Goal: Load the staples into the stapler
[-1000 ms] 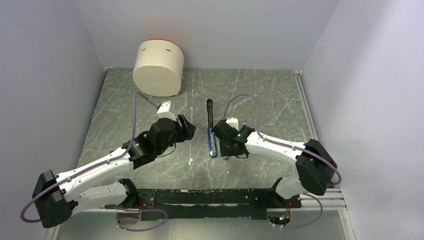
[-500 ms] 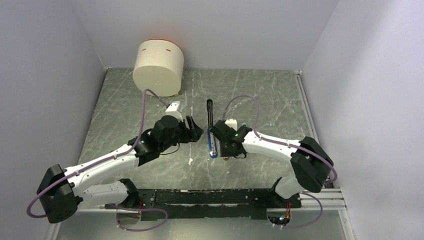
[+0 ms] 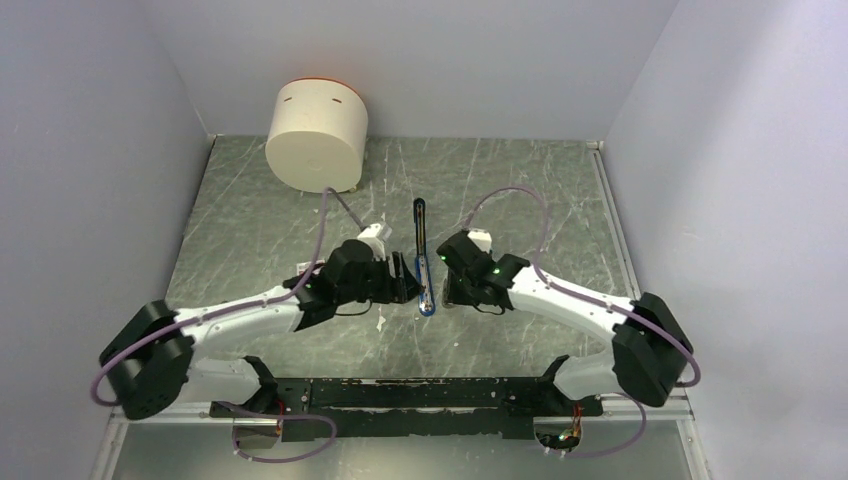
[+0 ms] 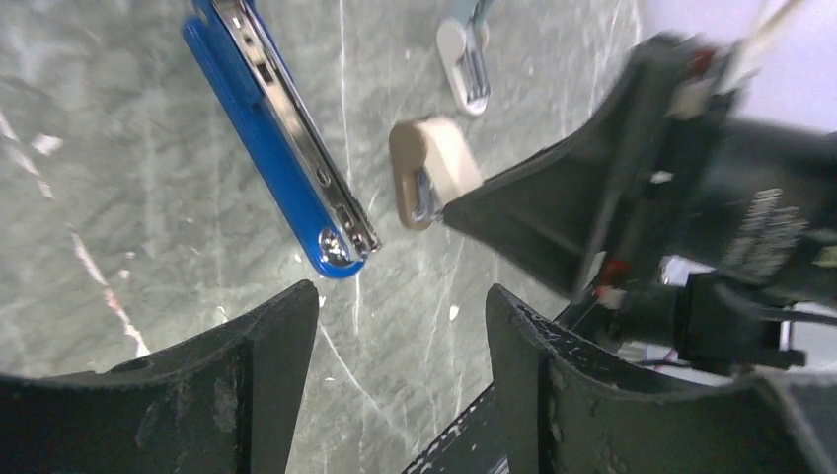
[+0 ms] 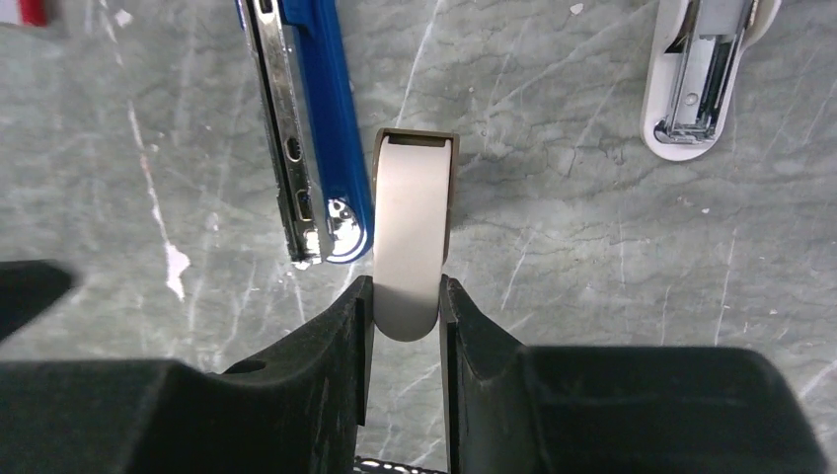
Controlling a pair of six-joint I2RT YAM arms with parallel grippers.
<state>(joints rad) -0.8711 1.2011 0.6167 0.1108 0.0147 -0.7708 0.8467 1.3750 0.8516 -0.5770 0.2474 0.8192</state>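
Observation:
The stapler [image 3: 426, 294] lies open mid-table, its blue body with the silver channel near me and its black top arm [image 3: 419, 222] pointing away. It also shows in the left wrist view [image 4: 281, 138] and the right wrist view [image 5: 306, 128]. My left gripper [image 4: 400, 316] is open and empty just left of the blue end [image 3: 405, 285]. My right gripper [image 5: 407, 296] is shut on a small tan oblong piece [image 5: 413, 237] right beside the blue body [image 3: 447, 292]. A corner of the red staples box [image 5: 20, 10] shows at the frame edge. No staple block is visible.
A pale oblong piece [image 5: 703, 69] with a metal insert lies to the right of the tan one, also in the left wrist view [image 4: 464, 69]. A large cream cylinder [image 3: 317, 133] stands at the back left. Grey walls close in the table.
My left arm has swung right and brought its open gripper up to the stapler's blue end. My right gripper has shifted slightly, still beside the stapler.

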